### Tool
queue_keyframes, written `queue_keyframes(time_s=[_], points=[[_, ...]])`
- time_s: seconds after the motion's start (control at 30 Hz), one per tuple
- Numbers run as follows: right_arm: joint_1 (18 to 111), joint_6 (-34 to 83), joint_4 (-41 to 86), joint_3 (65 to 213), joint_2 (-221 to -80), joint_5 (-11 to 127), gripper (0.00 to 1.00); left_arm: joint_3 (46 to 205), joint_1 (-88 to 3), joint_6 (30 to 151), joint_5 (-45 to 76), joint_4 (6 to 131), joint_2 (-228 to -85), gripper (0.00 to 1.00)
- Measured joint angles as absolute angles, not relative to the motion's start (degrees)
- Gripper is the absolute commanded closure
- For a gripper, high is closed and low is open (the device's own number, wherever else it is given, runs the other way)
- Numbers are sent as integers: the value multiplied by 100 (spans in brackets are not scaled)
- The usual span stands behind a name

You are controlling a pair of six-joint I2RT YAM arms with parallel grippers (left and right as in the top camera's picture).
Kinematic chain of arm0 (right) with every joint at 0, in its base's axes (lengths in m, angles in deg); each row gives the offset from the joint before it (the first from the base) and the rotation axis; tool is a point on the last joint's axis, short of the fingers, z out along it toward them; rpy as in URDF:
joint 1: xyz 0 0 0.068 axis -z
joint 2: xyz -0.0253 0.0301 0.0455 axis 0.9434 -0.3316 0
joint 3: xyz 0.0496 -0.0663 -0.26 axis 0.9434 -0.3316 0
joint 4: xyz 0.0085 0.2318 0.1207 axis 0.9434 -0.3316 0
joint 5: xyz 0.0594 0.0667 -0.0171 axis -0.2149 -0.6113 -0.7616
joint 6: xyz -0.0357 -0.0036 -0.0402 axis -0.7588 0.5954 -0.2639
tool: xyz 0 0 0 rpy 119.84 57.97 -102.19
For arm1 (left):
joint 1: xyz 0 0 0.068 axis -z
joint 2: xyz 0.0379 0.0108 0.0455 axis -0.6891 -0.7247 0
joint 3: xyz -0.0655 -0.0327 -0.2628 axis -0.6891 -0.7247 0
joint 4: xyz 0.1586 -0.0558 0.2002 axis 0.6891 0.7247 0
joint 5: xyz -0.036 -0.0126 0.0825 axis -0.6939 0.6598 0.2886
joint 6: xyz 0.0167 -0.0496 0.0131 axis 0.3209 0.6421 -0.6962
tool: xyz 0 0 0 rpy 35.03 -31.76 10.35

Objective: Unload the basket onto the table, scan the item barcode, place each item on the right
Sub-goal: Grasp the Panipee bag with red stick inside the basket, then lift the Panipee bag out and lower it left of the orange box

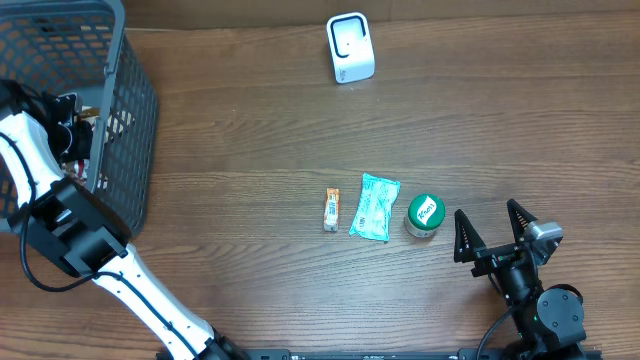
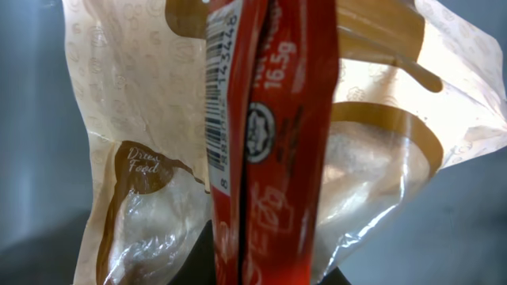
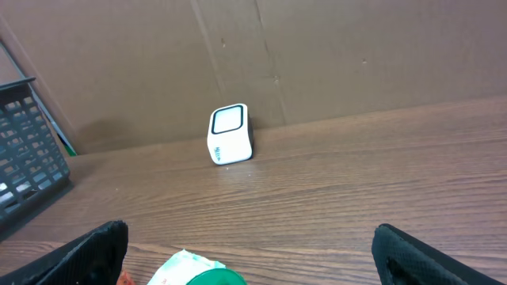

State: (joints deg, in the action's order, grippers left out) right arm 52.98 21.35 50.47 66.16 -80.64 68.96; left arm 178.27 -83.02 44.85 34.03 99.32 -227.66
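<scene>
In the left wrist view a red snack packet (image 2: 277, 142) fills the middle, its white barcode strip (image 2: 220, 103) along its left edge. My left gripper (image 1: 74, 128) is down inside the grey basket (image 1: 120, 60) and is shut on the lower end of this packet. Behind the packet lies a tan and clear plastic bag (image 2: 135, 190). The white scanner (image 1: 350, 47) stands at the table's far side, also seen in the right wrist view as the scanner (image 3: 230, 134). My right gripper (image 1: 492, 232) rests open near the front right, holding nothing.
A small orange packet (image 1: 331, 209), a teal packet (image 1: 374, 207) and a green-lidded tub (image 1: 425, 215) lie mid-table, just left of the right gripper. The basket's mesh wall (image 3: 28, 158) bounds the left side. A cardboard wall stands behind the scanner.
</scene>
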Motion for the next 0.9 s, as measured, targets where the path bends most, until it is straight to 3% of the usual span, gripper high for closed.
queue_keyframes(time_s=[0.27,0.57,0.9], points=[[5298,2133,5049,6616,-8064,6893,0,17825,-8250,5677,3130,9853,-21927,96],[5298,2131,5047,6616,-8064,6891,0,17856,-8166,7027,3027,9794,-19315,96],[5298,2133,5047,6616,-8064,6891,0,17923,-7548,7884,2192,11370,-17645,96]])
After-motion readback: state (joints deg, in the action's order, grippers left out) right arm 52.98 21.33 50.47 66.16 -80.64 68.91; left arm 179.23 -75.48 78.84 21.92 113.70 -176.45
